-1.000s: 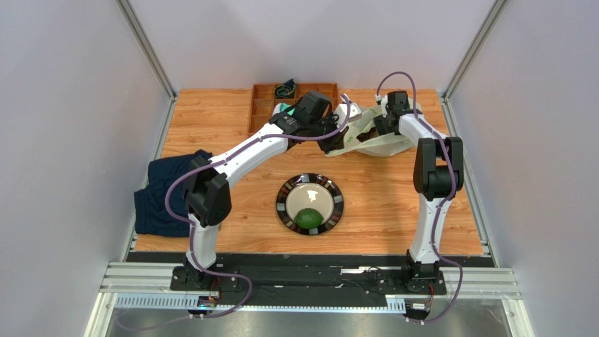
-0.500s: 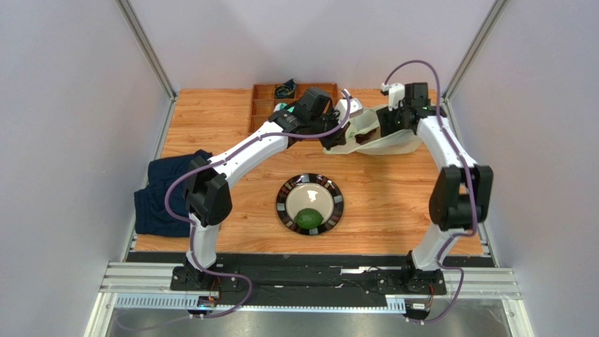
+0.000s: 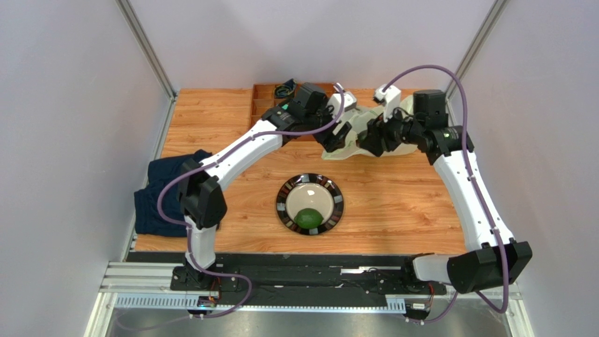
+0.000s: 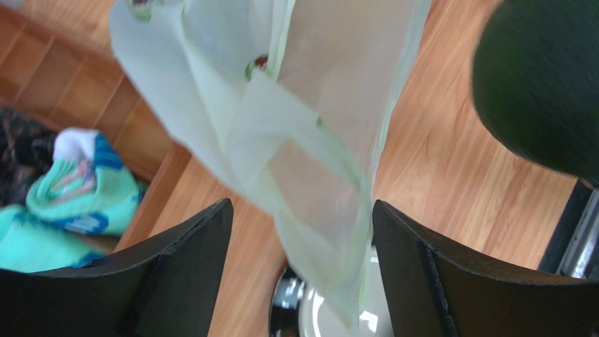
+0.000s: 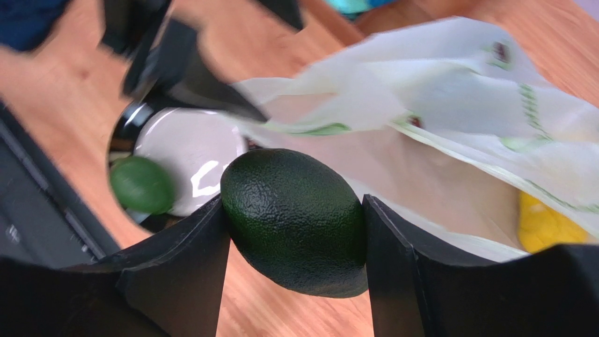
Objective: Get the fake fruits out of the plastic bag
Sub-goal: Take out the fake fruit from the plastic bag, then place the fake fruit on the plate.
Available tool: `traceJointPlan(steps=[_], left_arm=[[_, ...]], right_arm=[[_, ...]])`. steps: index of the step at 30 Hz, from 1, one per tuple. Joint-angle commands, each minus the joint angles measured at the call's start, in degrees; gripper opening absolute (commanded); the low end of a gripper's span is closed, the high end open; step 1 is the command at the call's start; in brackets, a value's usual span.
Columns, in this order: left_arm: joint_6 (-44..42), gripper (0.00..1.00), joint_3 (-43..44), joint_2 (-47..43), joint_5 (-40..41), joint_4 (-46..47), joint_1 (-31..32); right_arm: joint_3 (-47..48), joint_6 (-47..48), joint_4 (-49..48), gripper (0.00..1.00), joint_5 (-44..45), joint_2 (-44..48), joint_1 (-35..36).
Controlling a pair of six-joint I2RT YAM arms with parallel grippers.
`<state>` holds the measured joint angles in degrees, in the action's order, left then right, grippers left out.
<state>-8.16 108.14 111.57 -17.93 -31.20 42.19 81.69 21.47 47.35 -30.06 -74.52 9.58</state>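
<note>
The pale translucent plastic bag [image 3: 360, 121] lies at the back of the table, its mouth toward the plate. My right gripper [image 5: 294, 201] is shut on a dark green avocado [image 5: 295, 225], just outside the bag's mouth and above the wood. A yellow lemon [image 5: 545, 221] shows inside the bag [image 5: 450, 98]. A second green avocado [image 3: 307, 218] rests on the black-rimmed plate [image 3: 282, 203]. My left gripper [image 4: 301, 210] stands open, with loose bag film [image 4: 309, 140] hanging between its jaws, unpinched. The held avocado [image 4: 541, 77] shows at the upper right of the left wrist view.
A wooden compartment tray [image 3: 271, 102] at the back holds teal-and-white socks [image 4: 70, 189]. A dark navy cloth [image 3: 158, 196] lies at the table's left edge. Both arms crowd the back centre around the bag.
My left gripper has opened and let go of the bag film. My right gripper has lifted the dark avocado out of the bag, and its arm has swung out to the right.
</note>
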Motion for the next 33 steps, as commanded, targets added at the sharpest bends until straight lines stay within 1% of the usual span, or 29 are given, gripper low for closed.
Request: traceJointPlan(steps=[1, 2, 3, 4, 5, 6, 7, 9, 11, 16, 20, 22, 26, 30, 33], left_arm=[[3.0, 0.83, -7.2, -16.3, 4.0, -1.6, -4.5], [2.6, 0.83, -9.2, -18.6, 4.2, -1.5, -5.7], [2.2, 0.83, -12.7, -23.2, 4.6, -1.7, -6.3], [1.6, 0.83, -14.1, -25.2, 4.9, -1.8, -6.8], [1.3, 0.83, -15.5, -27.3, 5.3, -2.1, -7.4], [1.2, 0.83, -17.7, -31.0, 5.1, -2.9, -7.6], [0.6, 0.83, -18.9, -32.9, 4.9, -3.2, -7.7], [0.0, 0.83, -22.2, -38.0, 4.1, -3.7, -8.1], [0.1, 0.82, -24.0, -40.5, 2.0, -4.1, -9.4], [1.4, 0.8, -28.2, -45.9, -1.5, -4.1, -15.7], [3.6, 0.8, -31.5, -50.1, -5.8, -2.9, -20.4], [6.4, 0.79, -32.9, -51.2, -7.6, -2.4, -23.2], [7.9, 0.79, -36.6, -54.3, -11.5, -1.1, -25.5], [9.1, 0.79, -37.6, -55.1, -13.2, -1.1, -26.5], [9.0, 0.79, -37.1, -54.7, -13.7, -1.1, -26.5]], right_arm=[[0.1, 5.5, 7.5, 0.24, -2.1, 3.9, 8.8], [-1.4, 5.5, 8.1, 0.24, -1.5, 4.0, 12.6], [-2.0, 4.9, 7.9, 0.24, -0.3, 4.0, 14.6], [-2.3, 4.0, 7.1, 0.24, 0.3, 3.7, 18.1], [-2.5, 1.7, 6.5, 0.24, 1.4, 3.1, 19.8], [-2.3, 0.6, 5.7, 0.24, 2.2, 0.9, 21.4], [-1.9, -0.3, 4.4, 0.24, 3.1, -0.3, 24.7], [0.8, -1.2, 3.3, 0.24, 4.6, -3.4, 27.7], [3.3, -0.8, 1.3, 0.24, 7.5, -8.5, 31.6], [7.2, -2.8, -1.8, 0.24, 9.1, -21.7, 34.5], [9.3, -0.3, -3.1, 0.25, 11.8, -28.2, 36.7], [10.7, 1.0, -3.2, 0.25, 12.7, -30.2, 38.5], [12.3, 1.0, -4.3, 0.28, 14.1, -35.1, 41.4], [12.8, 2.3, -5.0, 0.29, 18.0, -38.5, 43.9], [11.3, 2.3, -5.4, 0.29, 20.6, -39.6, 43.9]])
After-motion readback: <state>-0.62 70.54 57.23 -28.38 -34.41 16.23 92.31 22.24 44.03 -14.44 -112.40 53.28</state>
